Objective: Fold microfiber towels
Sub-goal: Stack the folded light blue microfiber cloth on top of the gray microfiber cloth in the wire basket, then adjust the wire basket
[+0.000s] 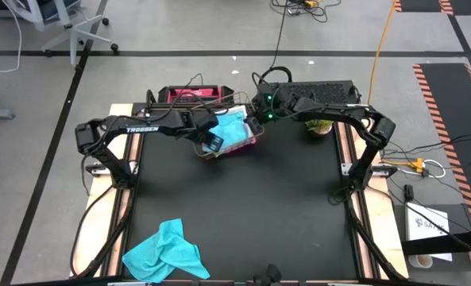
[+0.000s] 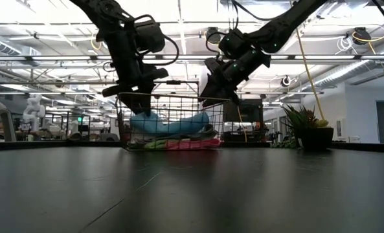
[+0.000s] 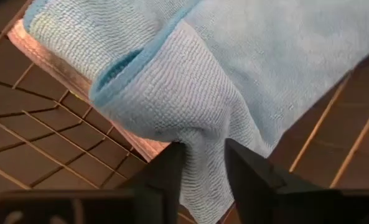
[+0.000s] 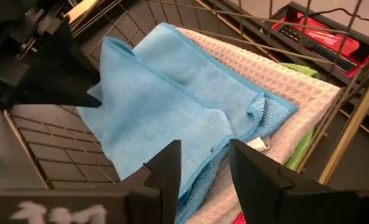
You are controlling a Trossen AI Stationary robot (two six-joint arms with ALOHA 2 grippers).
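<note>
My left gripper (image 3: 200,162) and right gripper (image 4: 204,163), jaws parted and holding nothing, flank the limp, light turquoise towel (image 4: 165,106) in the far wire basket (image 1: 247,147); I'd pinch a hemmed corner.

The white word "TROSSEN" stands along the left arm (image 1: 144,127) in the high view
</note>
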